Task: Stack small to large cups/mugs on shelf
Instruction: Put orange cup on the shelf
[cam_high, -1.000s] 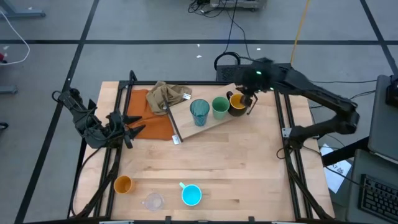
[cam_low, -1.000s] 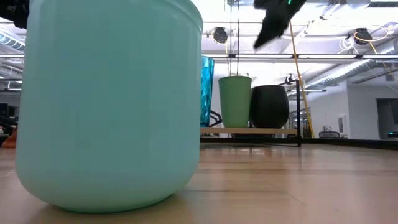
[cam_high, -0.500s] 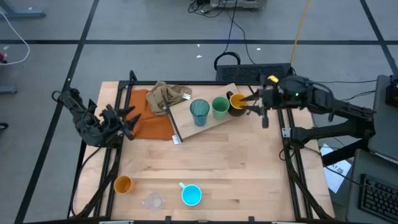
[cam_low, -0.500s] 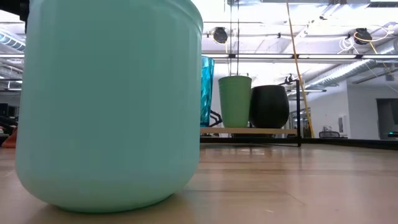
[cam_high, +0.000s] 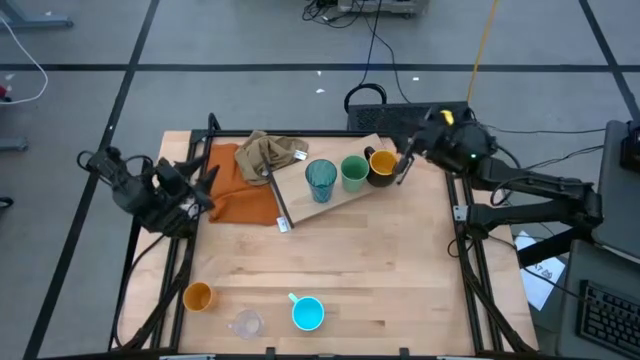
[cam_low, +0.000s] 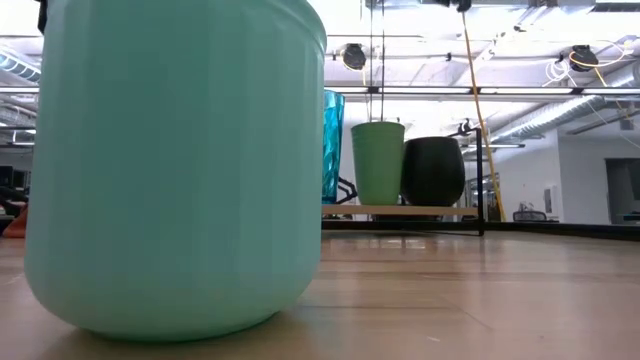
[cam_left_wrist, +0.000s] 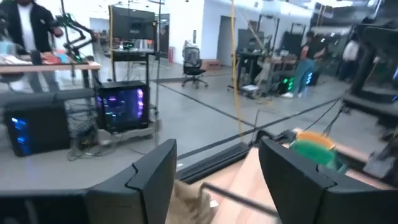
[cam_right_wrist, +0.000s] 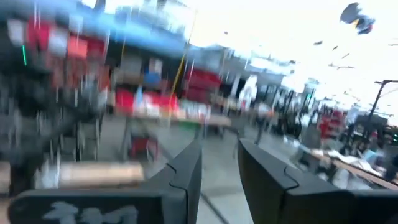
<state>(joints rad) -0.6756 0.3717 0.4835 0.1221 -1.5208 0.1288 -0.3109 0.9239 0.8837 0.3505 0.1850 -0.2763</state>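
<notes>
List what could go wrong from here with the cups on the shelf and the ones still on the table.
1. The right end effector, open, is raised high above the black mug at the shelf end; a careless swing down could knock it off.
2. The teal tumbler, green cup and black mug stand tightly together, leaving little room for placing more.
3. The orange cup, clear glass and light-blue mug sit near the table's front edge, a long reach away.

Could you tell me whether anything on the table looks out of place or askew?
Yes. The shelf sits skewed to the table edges, and a crumpled tan cloth is heaped at its end, over the orange cloth.
</notes>
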